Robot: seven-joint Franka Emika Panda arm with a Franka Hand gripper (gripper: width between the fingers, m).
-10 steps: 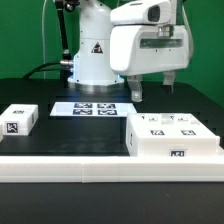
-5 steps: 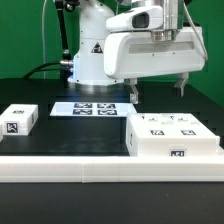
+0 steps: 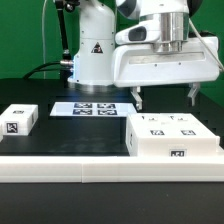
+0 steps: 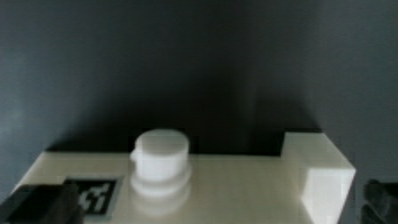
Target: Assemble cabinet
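The cabinet (image 3: 172, 135) is a large white box with square tags, lying at the exterior view's right near the front rail. My gripper (image 3: 166, 98) hangs just above its far edge, open and empty, with one finger (image 3: 139, 98) on each side. In the wrist view the gripper (image 4: 205, 208) looks down on the cabinet (image 4: 231, 185). A short white round peg (image 4: 162, 160), a raised white block (image 4: 331, 165) and a tag (image 4: 82, 196) show on it. The dark fingertips (image 4: 25, 206) sit at the frame's corners.
A small white tagged block (image 3: 20, 120) lies at the exterior view's left. The marker board (image 3: 92, 108) lies flat behind the middle, in front of the robot base (image 3: 92, 55). A long white border rail (image 3: 100, 168) runs along the front.
My hand has swung toward the exterior view's right and come a little lower over the cabinet. The fingers now appear wider apart. The parts have not moved.
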